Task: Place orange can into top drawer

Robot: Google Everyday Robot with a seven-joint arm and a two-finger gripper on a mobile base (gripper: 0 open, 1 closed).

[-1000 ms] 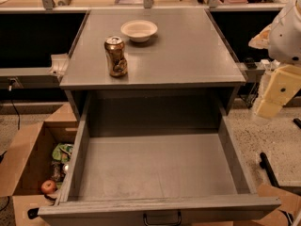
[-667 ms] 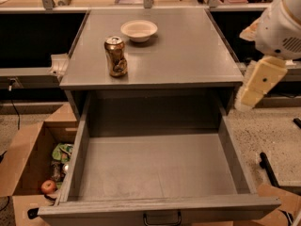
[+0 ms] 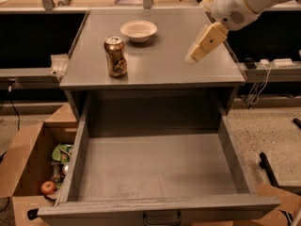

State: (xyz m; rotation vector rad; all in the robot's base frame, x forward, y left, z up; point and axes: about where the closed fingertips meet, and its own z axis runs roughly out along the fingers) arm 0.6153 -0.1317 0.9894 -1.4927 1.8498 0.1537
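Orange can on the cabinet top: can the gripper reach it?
Likely yes. The cream gripper hovers over the right of the grey cabinet top; only bare surface separates it from the dented golden-orange metal can; the white bowl sits behind.

Lab: end effector [image 3: 192, 58] hovers over cabinet top [image 3: 160, 67], cables [image 3: 257, 86] beside.

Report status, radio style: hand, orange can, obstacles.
Hand over right side of countertop, apart from orange can. Can upright, left side. Top drawer open. White bowl behind can, not blocking.
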